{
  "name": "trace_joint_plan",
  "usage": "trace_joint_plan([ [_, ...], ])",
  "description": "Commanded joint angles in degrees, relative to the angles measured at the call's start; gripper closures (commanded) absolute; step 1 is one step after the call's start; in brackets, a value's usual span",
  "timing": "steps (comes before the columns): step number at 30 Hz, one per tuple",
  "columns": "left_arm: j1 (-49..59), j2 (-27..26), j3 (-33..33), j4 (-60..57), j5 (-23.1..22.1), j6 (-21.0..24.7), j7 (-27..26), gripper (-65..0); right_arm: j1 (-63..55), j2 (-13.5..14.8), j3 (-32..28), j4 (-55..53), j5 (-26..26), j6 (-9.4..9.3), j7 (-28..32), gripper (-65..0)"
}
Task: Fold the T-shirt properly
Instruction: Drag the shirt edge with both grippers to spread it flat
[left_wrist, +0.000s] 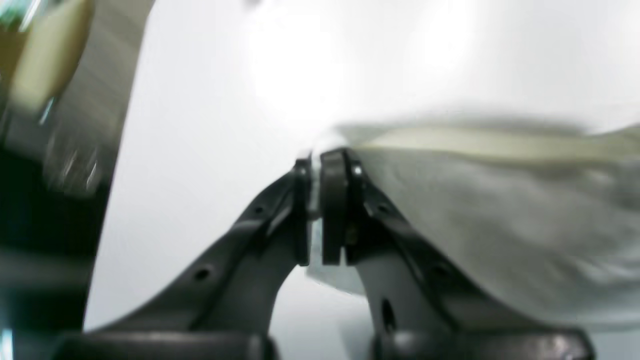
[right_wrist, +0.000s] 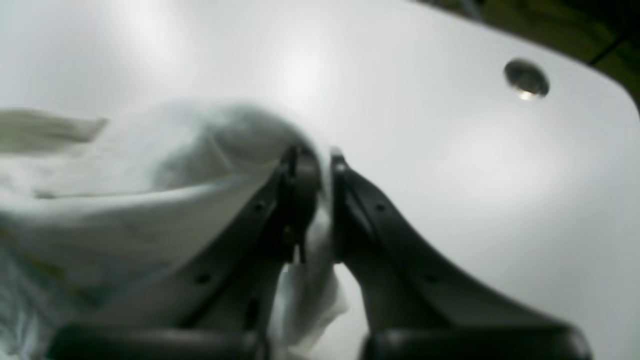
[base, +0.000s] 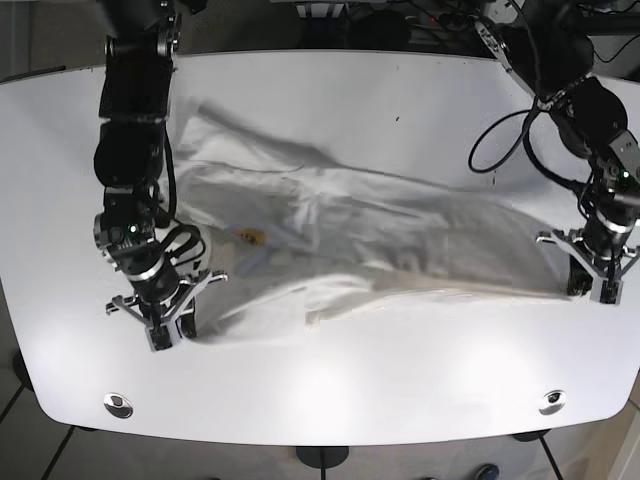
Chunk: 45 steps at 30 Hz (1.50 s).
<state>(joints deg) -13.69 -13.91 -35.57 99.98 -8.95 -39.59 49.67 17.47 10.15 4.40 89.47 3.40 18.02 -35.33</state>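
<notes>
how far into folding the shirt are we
Early. Done: both grippers have a grip, the left gripper and right gripper each shut on the T-shirt at opposite ends. In hand: the near edge looks pulled taut between them. Left: the shirt is held up wrinkled above the table, with no neat fold visible.

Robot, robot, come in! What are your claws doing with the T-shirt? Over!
Left claw shut on T-shirt edge. Right claw shut on the opposite end. Shirt stretched between them, wrinkled, held up above the white table. Nothing in the way.
</notes>
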Motion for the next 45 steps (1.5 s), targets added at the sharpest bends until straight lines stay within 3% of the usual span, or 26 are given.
trace_joint_plan([
  [1, -6.5, -2.0, 0.7, -2.2, -0.1, 0.6, -1.5, -1.3, 7.4, 0.5, 0.2, -2.7, 0.4, 0.92, 1.4, -1.9],
  [3, -13.5, -3.8, 3.0, -5.6, -0.1, 0.6, -1.4, -1.3, 14.9, 0.5, 0.2, -6.4, -0.1, 2.51, 0.8, -1.9],
  [6, -21.4, -5.6, 6.5, -9.3, -0.1, 2.5, -1.4, -1.4, 24.8, 0.9, 0.2, -9.3, 0.4, 2.68, -2.0, -1.9],
  [8, -27.6, -7.0, 8.3, -12.9, -0.2, 3.5, -1.5, -1.4, 30.7, 0.9, 0.2, -10.5, 0.1, 4.0, -2.6, -1.9],
  [12, -40.1, -9.0, 9.1, -21.2, -0.1, 3.6, -1.7, -1.4, 42.1, 0.8, 0.2, -10.6, 0.0, 4.18, -5.9, -1.9],
  [15, -43.6, -10.3, 9.1, -24.4, -0.4, 3.5, -1.8, -1.5, 46.2, 1.4, 0.2, -10.1, 0.3, 4.44, -8.5, -1.9],
  [17, -43.3, -10.6, 9.0, -25.5, -0.4, 3.4, -1.9, -1.5, 46.2, 2.0, 0.7, -8.3, 0.3, 5.58, -10.1, -1.9],
  [23, -23.4, -10.1, 8.6, -25.3, -0.7, 3.3, -10.0, -1.5, 24.2, 2.0, 5.2, 2.7, 0.4, 5.93, -10.9, -1.9],
  [26, -13.5, -10.1, 6.0, -25.3, -3.8, 3.3, -13.0, -1.5, 12.2, 1.1, 7.6, 6.7, 0.4, 7.43, -10.6, -1.9],
  [28, -6.0, -10.1, 4.2, -25.2, -8.8, 3.3, -13.1, -1.7, 3.3, -0.5, 10.6, 9.2, 0.4, 7.69, -10.5, -1.9],
  [31, 3.3, -10.4, 3.6, -24.2, -13.5, 3.3, -13.3, -1.7, -6.9, -2.5, 14.1, 12.1, 0.4, 10.07, -10.4, -1.9],
  [35, 12.6, -9.4, 1.9, -18.9, -14.4, 3.3, -13.3, -1.7, -16.6, -5.0, 16.6, 15.3, 0.4, 11.21, -10.5, -1.9],
  [41, 23.4, -7.2, -2.4, -8.9, -14.4, 3.3, -13.1, -1.8, -25.7, -6.3, 16.7, 19.1, 0.4, 11.47, -10.5, -1.9],
  [42, 24.5, -6.6, -3.6, -7.8, -14.4, 3.3, -12.9, -2.8, -26.7, -6.3, 16.7, 19.1, 0.4, 11.47, -10.5, -1.9],
  [45, 26.9, -5.2, -5.9, -6.3, -14.4, 3.2, -13.0, -16.1, -29.2, -6.3, 16.7, 19.1, 0.4, 11.56, -10.4, -1.9],
])
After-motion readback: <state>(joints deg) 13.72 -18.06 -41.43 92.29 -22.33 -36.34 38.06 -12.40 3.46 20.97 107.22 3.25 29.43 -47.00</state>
